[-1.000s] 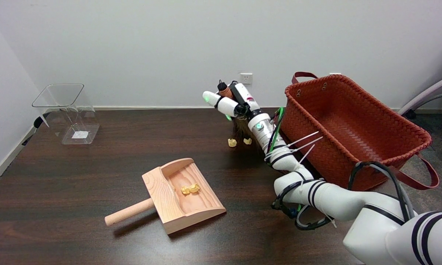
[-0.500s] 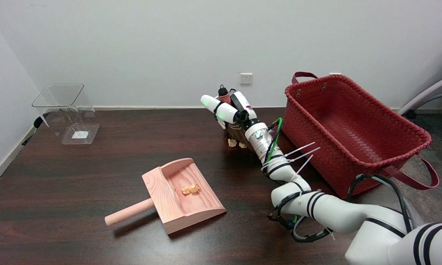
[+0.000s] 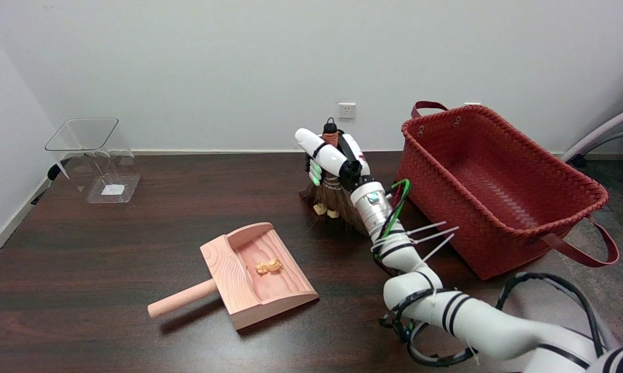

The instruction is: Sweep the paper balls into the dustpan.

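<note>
Head view looks down on a dark wooden table (image 3: 135, 321) that fills most of the scene, with a red woven basket (image 3: 503, 207) standing at its right end, handles hanging to either side. From the lower right a white right arm (image 3: 446, 305) reaches across the table just beside the basket's near wall. Near the far left corner stands a clear plastic container (image 3: 96, 155), well apart from everything else. At the table's middle lies a pale wooden dustpan (image 3: 234, 274), its round handle pointing to the lower left and its open mouth toward the right; two yellowish paper balls lie inside it. The right hand (image 3: 335, 158) is wrapped around the handle of a small brush broom (image 3: 329, 199), fingers closed on it, holding it upright with the brown bristles down on the table. Two more paper balls (image 3: 326, 211) lie touching the bristles at the broom's near edge, between the broom and the dustpan but well apart from the dustpan's mouth
</note>
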Tool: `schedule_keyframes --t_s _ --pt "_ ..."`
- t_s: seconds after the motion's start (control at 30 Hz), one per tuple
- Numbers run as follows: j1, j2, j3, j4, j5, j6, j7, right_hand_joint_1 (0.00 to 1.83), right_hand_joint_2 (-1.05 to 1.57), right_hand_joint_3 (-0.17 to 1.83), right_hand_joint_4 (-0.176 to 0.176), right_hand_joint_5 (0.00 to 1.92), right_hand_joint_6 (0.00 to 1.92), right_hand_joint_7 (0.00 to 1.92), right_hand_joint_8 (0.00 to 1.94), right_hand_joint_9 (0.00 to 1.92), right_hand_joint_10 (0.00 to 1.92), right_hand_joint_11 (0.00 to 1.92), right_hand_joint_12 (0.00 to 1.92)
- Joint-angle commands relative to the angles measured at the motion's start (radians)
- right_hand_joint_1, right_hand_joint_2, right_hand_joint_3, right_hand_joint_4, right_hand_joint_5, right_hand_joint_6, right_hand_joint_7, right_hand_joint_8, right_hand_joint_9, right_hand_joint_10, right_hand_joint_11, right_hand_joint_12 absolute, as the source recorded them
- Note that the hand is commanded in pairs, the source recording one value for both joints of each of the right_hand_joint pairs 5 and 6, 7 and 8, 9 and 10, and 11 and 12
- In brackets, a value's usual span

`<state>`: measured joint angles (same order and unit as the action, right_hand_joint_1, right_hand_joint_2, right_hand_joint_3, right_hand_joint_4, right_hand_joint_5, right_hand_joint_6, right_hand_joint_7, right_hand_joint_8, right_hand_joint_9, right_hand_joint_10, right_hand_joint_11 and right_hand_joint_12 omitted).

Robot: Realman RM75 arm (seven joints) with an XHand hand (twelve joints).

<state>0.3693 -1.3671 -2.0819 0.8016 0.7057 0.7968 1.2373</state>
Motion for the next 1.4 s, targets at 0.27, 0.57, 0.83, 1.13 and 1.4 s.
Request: schedule_keyframes --t_s 0.27,0.57,0.83,1.13,1.4 --pt "-0.278 -0.121 -0.016 0.206 0.338 -0.001 -0.278 0.71 1.57 -0.17 0.0 1.92 1.92 1.92 1.92 1.92 1.92 1.92 1.92" --pt "-0.262 -0.189 -0.077 0.185 0.388 0.092 -0.292 0.69 1.57 -0.17 0.0 1.92 1.92 1.92 1.92 1.92 1.92 1.92 1.92" --pt "-0.265 -0.197 -0.1 0.302 0.436 0.091 -0.323 0.69 1.57 -0.17 0.0 1.92 1.92 1.92 1.92 1.92 1.92 1.92 1.92" --pt "-0.274 -0.201 -0.118 0.487 0.566 0.097 -0.458 0.67 1.57 -0.17 0.0 1.92 1.92 1.92 1.92 1.92 1.92 1.92 1.92" --pt "-0.279 -0.197 -0.156 0.61 0.686 0.097 -0.546 0.68 1.57 -0.17 0.0 1.92 1.92 1.92 1.92 1.92 1.92 1.92 1.92"
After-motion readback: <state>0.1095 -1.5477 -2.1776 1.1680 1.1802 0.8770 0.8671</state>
